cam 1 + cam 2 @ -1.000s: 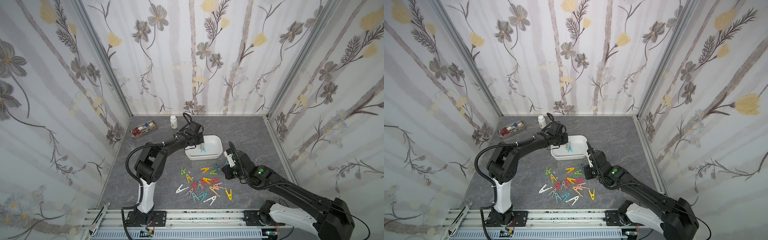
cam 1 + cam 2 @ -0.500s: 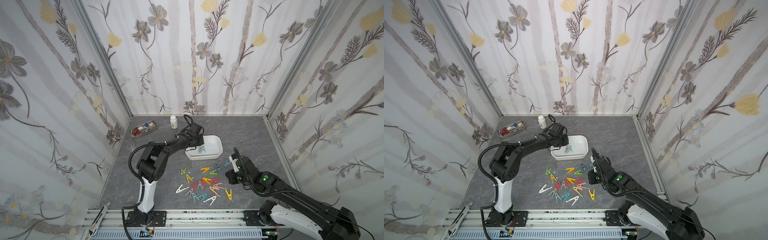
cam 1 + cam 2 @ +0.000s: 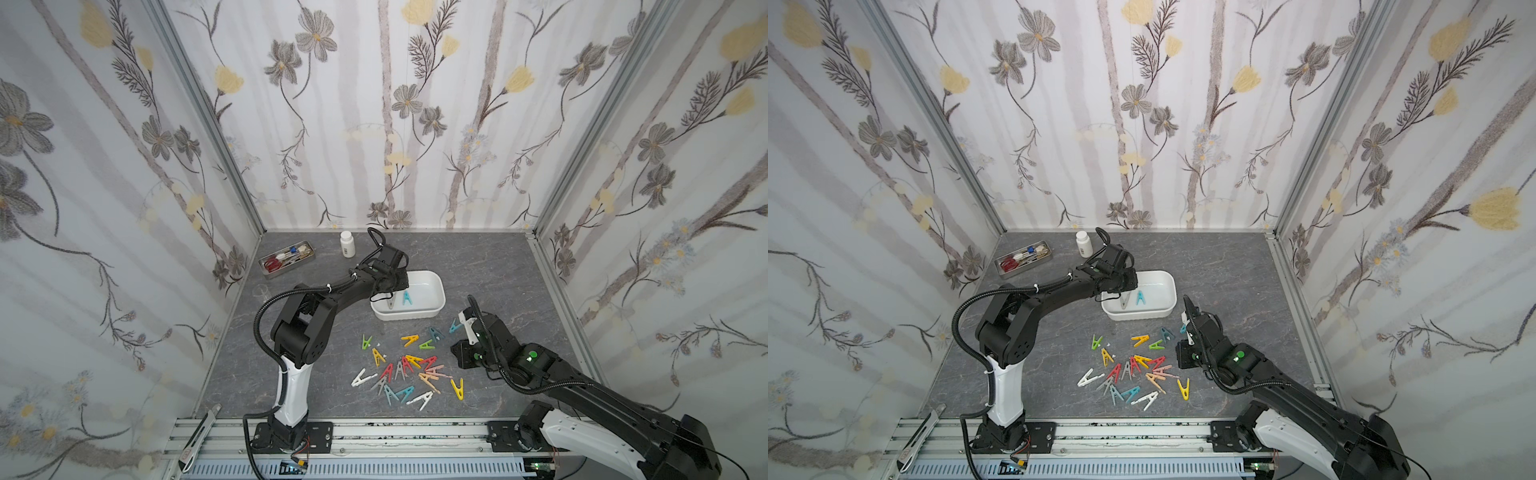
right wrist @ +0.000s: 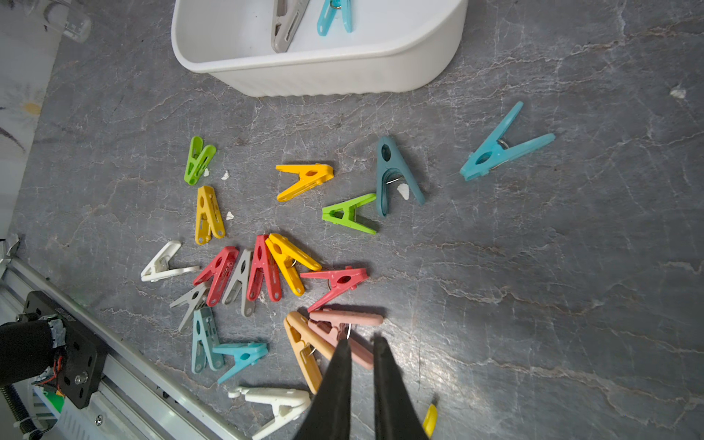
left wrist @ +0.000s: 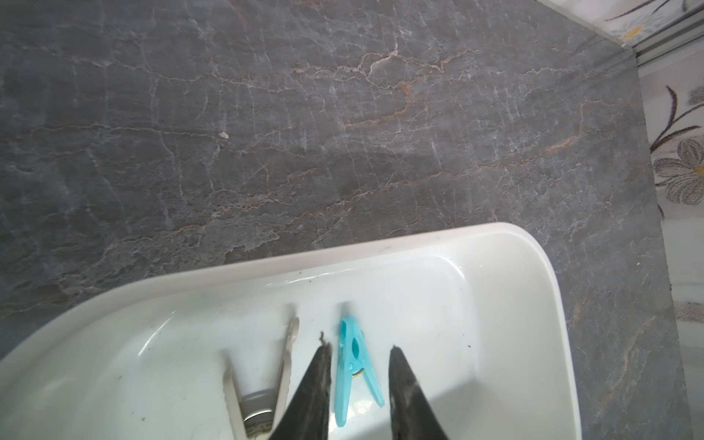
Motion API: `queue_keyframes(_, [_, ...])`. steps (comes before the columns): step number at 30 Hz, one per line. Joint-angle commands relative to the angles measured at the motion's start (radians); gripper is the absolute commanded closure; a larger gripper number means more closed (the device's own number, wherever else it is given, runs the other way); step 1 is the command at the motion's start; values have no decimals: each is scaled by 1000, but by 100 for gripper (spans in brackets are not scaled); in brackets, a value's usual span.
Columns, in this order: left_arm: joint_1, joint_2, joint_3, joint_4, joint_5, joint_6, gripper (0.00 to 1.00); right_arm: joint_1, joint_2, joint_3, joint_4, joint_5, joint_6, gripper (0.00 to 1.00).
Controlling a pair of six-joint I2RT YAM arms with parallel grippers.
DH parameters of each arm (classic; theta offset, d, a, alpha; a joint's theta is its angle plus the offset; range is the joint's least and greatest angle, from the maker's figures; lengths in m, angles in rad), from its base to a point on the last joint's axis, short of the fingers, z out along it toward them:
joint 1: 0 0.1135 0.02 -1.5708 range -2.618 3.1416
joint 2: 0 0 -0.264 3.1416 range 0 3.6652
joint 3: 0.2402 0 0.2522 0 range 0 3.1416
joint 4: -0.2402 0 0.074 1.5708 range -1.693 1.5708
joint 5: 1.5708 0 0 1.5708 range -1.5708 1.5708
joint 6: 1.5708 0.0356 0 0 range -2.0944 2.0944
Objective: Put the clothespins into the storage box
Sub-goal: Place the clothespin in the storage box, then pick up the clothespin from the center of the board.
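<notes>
Your left gripper point(image 5: 359, 347) hangs inside the white rounded plastic storage box point(image 5: 548, 274), jaws apart. The turquoise plastic clothespin point(image 5: 356, 377) lies on the box floor directly beneath the gap, and a grey plastic clothespin point(image 5: 285, 358) lies just beside the jaw. If you lift away crooked, a fingertip could catch either peg and flick it over the shallow wall, or nudge the light box. Your right gripper point(image 4: 360, 339) holds nothing and its jaws are almost together with only a slim gap. It hovers over the near edge of the loose heap of clothespins point(image 3: 409, 365) on the table, which sits between that gripper and the box. A peach peg point(image 4: 304, 343) and a pink peg point(image 4: 343, 318) overlap just ahead of its tips, so a descent there with jaws this narrow would likely shove or pinch both. The pegs are small, smooth, A-shaped, sprung and many-coloured, and several are stacked.
</notes>
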Motion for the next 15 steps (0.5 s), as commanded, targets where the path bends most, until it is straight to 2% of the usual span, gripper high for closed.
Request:
queue_keyframes(1, [-3,-27,-16,29,8,19,68,1,0,-8,12,12,18,85])
queue_keyframes(4, [-8,-57,-50,42,-12,33,63,1,8,-6,14,18,19,85])
queue_keyframes(11, [-19,-125,-89,20,-28,44,59,3,61,7,24,39,12,85])
queue_keyframes(15, [-40,-211,-146,30,-70,36,58,3,7,6,-33,95,64,84])
